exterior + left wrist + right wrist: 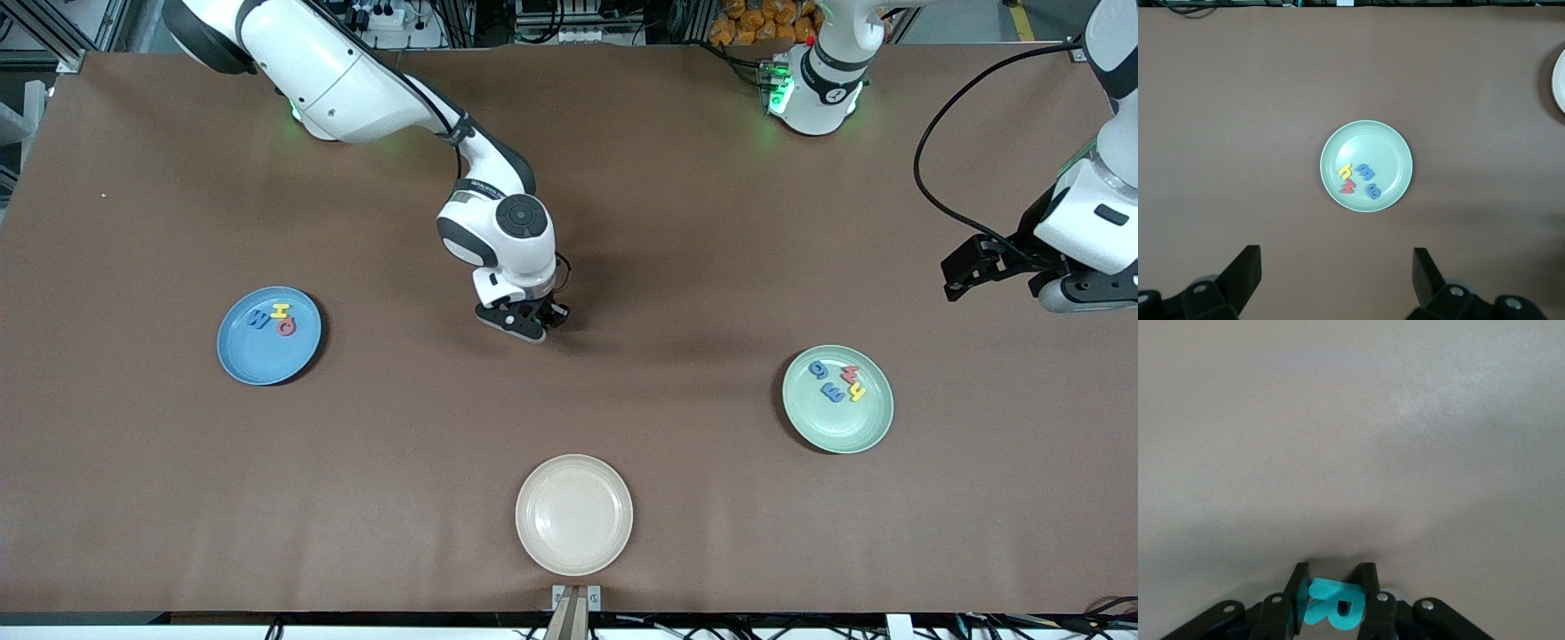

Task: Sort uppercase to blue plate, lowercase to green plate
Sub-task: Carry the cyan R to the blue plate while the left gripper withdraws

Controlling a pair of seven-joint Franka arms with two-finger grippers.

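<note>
My right gripper (524, 327) is down at the table's middle, shut on a teal capital R (1335, 605) that its fingers (1298, 587) pinch from both sides; the R is hidden in the front view. The blue plate (258, 360) toward the right arm's end holds a dark blue W (258, 320), a yellow H (280, 310) and a red Q (285, 327). The green plate (840, 427) (1371, 137) toward the left arm's end holds several lowercase letters (836, 382) (1358, 177). My left gripper (965, 271) (1336, 257) waits open above the table, empty.
A cream plate (574, 533) lies with nothing in it near the front edge, nearer the front camera than my right gripper; its rim (1559, 80) shows in the left wrist view. Brown cloth covers the table.
</note>
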